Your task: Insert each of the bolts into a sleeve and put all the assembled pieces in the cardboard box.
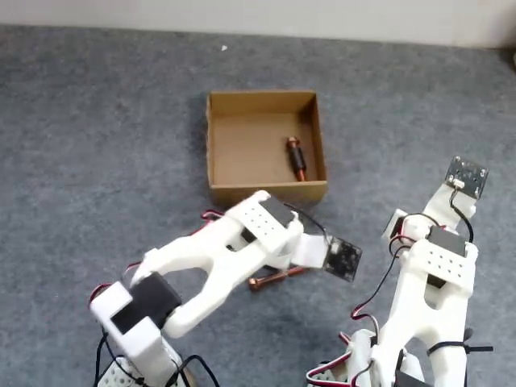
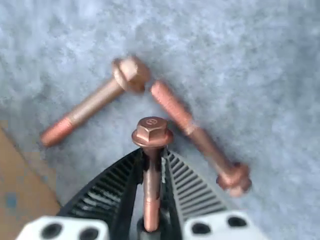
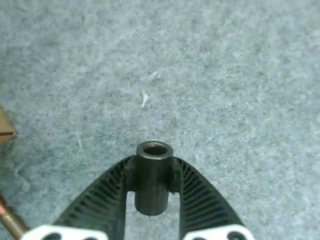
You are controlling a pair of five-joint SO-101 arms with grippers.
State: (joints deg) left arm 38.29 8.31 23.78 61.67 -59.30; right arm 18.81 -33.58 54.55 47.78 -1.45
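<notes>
1. Copper-coloured bolt [image 2: 151,170] clamped lengthwise in the left jaws, hex head poking out past their tips, threaded end back between them; held just in front of the cardboard box [image 1: 266,193].
2. Dark cylindrical sleeve [image 3: 152,177] gripped by its sides in the right jaws, open bore at the outer end, above the grey table [image 3: 225,75]; well off to the right of the box and nearer the arm bases.
3. Two loose bolts flat on the table near the box's front wall, just past the head of the clamped bolt: first loose bolt [image 2: 95,102] and second loose bolt [image 2: 200,137], the threaded tip of the second almost meeting the head of the first, together making a bent, open angle.
4. Box open at the top, standing on the table; inside it one assembled piece [image 1: 297,159], a copper bolt through a dark sleeve, lying close to the box's right wall and roughly parallel to it.
5. Left arm [image 1: 234,250] stretched low across the front of the box, wrist just below its front right corner; right arm [image 1: 431,274] to the right of the box, apart from it.
6. Corner of the box [image 3: 5,130] at the edge of the right wrist view.
</notes>
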